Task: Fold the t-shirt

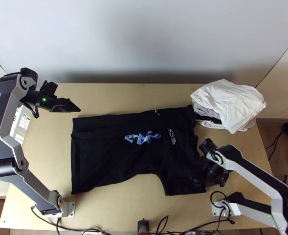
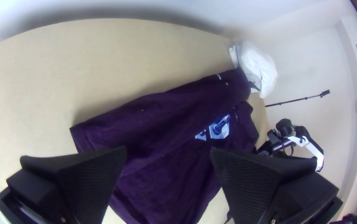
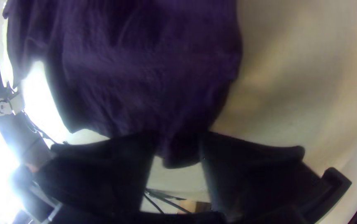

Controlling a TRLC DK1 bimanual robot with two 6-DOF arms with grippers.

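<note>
from the top view i see the black t-shirt (image 1: 116,156) on the table (image 1: 140,94), its long axis running left to right, hem end leftward, one sleeve (image 1: 185,186) pointing at the near edge. its far side is folded over in a strip, above a blue-and-white print (image 1: 145,137). my left gripper (image 1: 68,98) hangs beyond the hem corner; my right gripper (image 1: 207,178) is at the sleeve.

left wrist view: fingers wide apart, nothing between.

right wrist view: fingers partway apart, rumpled cloth between; i can't tell if they pinch it.
</note>
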